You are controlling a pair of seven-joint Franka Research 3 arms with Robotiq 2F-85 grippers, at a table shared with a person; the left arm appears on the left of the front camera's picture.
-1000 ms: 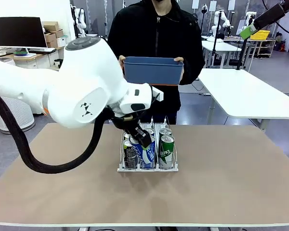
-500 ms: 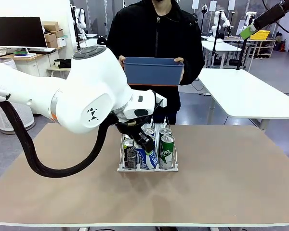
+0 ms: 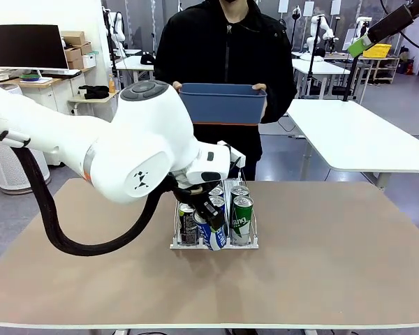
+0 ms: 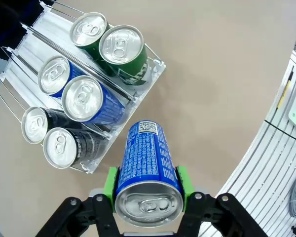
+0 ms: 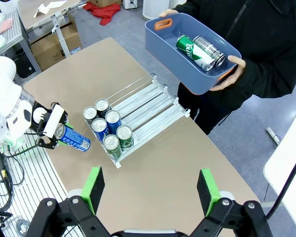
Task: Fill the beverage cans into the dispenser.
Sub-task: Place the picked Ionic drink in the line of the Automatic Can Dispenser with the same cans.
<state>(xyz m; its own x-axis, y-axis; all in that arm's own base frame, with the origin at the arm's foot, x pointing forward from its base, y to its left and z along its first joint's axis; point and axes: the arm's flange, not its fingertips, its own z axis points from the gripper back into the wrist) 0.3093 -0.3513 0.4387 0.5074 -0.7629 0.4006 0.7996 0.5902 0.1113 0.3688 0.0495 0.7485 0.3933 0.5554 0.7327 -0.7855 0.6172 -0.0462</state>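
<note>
- I have the left pincer (image 4: 147,183) clamped on a tilted blue can (image 4: 146,153), near the dispenser's (image 4: 27,47) front;
- right pincer (image 5: 150,190) apart, high over the tan bench (image 3: 321,265);
- a person (image 3: 227,42) beyond holds a bin (image 3: 222,105).

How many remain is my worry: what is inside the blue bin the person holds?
Two cans lie sideways in the blue bin: a green can and a silvery can. Whatever lies under them is covered.

Left hand (image 4: 147,181) grips a blue can (image 4: 146,155) beside the dispenser (image 4: 33,43).
</note>
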